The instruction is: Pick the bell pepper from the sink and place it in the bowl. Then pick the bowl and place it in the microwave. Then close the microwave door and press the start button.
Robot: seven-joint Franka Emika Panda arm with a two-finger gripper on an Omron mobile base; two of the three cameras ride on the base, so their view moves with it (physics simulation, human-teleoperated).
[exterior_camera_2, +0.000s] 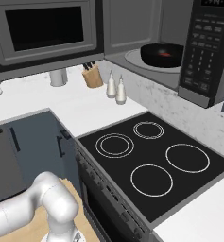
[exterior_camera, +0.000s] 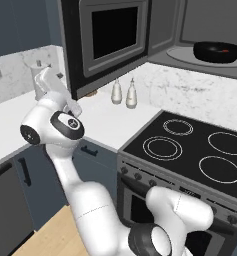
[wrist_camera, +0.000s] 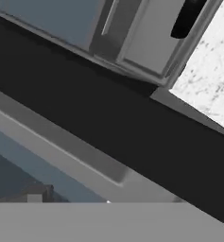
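Bowl (exterior_camera_2: 161,54) black, wide, shallow, inside open microwave (exterior_camera_2: 146,61) cavity, red bell pepper (exterior_camera_2: 166,54) in it, microwave door (exterior_camera: 112,40) swung wide left, free space above stovetop (exterior_camera_2: 151,165), gripper state indeterminate.

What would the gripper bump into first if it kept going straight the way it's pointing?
Probably the open microwave door, the wide dark panel with grey frame spanning the hand view. Its black edge lies dead ahead and looks close, though depth is hard to judge.

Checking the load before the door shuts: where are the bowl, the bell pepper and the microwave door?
bowl (exterior_camera_2: 157,57): right base view, black outer wall.
bell pepper (exterior_camera_2: 166,54): right base view, red top.
microwave door (exterior_camera: 113,32): left base view, black glass window.
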